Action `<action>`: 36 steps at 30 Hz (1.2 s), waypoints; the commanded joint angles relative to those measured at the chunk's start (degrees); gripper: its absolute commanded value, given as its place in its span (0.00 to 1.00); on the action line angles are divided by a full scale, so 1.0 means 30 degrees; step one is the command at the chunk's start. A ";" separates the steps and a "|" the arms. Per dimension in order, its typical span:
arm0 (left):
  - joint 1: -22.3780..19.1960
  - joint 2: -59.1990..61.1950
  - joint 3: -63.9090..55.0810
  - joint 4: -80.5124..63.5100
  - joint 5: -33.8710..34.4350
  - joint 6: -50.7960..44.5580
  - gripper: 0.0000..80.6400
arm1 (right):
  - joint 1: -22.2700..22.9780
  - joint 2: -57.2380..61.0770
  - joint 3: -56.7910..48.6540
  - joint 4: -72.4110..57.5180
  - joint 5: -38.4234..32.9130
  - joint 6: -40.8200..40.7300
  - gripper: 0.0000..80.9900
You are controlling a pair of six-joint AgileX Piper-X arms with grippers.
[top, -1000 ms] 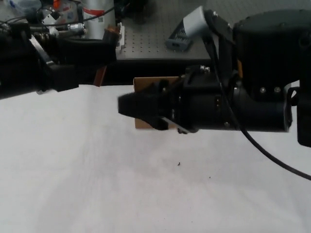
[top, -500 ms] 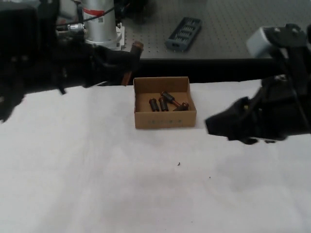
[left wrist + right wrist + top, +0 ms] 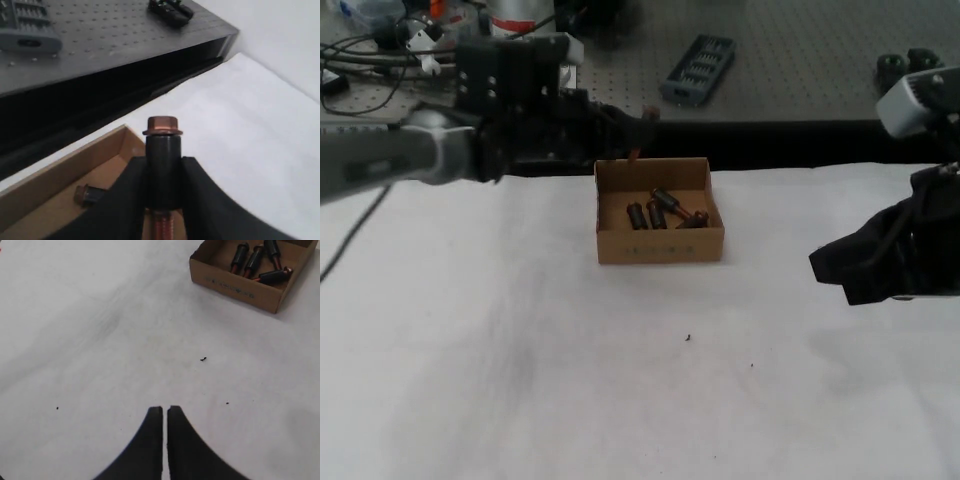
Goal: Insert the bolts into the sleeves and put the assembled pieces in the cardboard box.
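The cardboard box (image 3: 660, 245) sits mid-bench on white cloth with several assembled pieces (image 3: 655, 213) lying inside. Just above its far left corner, my left gripper (image 3: 628, 128) is shut on an assembled piece (image 3: 162, 145): a black sleeve with a copper bolt head on top and thread below. The left wrist view has my left gripper (image 3: 164, 162) over the box's wall (image 3: 65, 172), with one piece (image 3: 84, 194) on the floor. My right gripper (image 3: 823, 262) hovers right of the box, well above the cloth. In its own view my right gripper (image 3: 165, 412) is shut on nothing, the box (image 3: 240, 287) beyond.
Behind the cloth runs a black perforated board (image 3: 800, 60) with a grey rack (image 3: 698, 68) and small black parts (image 3: 905, 65). Cables and a silver cylinder (image 3: 520, 20) crowd the back left. A dark speck (image 3: 688, 337) lies on the open cloth in front.
My right arm drew back from over the box to the right, uncovering it. My left arm swung in from the left, carrying its piece to the box's far left corner.
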 commanded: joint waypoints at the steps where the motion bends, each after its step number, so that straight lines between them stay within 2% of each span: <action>1: -0.0010 0.1620 -0.2280 0.1383 -0.0876 0.0342 0.01 | -0.0197 -0.0210 -0.0209 -0.0029 -0.0080 -0.0281 0.04; 5: -0.0010 0.3092 -0.4073 0.2605 -0.1754 0.0342 0.00 | -0.0377 -0.0210 -0.0209 -0.0029 -0.0080 -0.0281 0.04; 7: -0.0010 0.3340 -0.4306 0.3184 -0.1748 0.0490 0.06 | -0.0501 -0.0210 -0.0209 -0.0029 -0.0024 -0.0281 0.04; 12: -0.0010 0.3337 -0.4301 0.3747 -0.1748 0.0450 0.39 | -0.0702 -0.0210 -0.0209 -0.0029 0.0796 -0.0281 0.04; 14: -0.0010 0.3337 -0.4301 0.3747 -0.1748 0.0092 0.46 | -0.0696 -0.0210 -0.0209 -0.0029 0.0795 -0.0281 0.04; 19: -0.0010 0.3214 -0.4301 0.3807 -0.1608 -0.0811 0.40 | -0.0696 -0.0210 -0.0209 -0.0029 0.0795 -0.0281 0.04; 23: -0.0010 0.2552 -0.4301 0.5740 -0.1590 -0.0457 0.30 | -0.0696 -0.0210 -0.0209 0.0036 0.0790 -0.0281 0.04; 26: -0.0010 0.1533 -0.4301 0.8674 -0.1590 0.0761 0.17 | -0.0696 -0.0272 -0.0209 0.0499 0.0790 -0.0281 0.04; 28: 0.0142 0.0712 -0.4301 1.1108 -0.1590 0.1469 0.04 | -0.0696 -0.0462 -0.0209 0.1115 0.0790 -0.0281 0.04; 29: 0.0187 0.0375 -0.4301 1.2007 -0.1590 0.1735 0.01 | -0.0696 -0.0595 -0.0209 0.1469 0.0790 -0.0243 0.04; 32: 0.0271 -0.0866 -0.4301 1.4801 -0.1590 0.3277 0.01 | -0.0696 -0.1167 -0.0209 0.2438 0.1078 -0.0125 0.04; 36: 0.0252 -0.2848 -0.4258 1.7633 -0.1590 0.4926 0.01 | -0.0696 -0.2292 -0.0149 0.3582 0.2807 -0.0127 0.04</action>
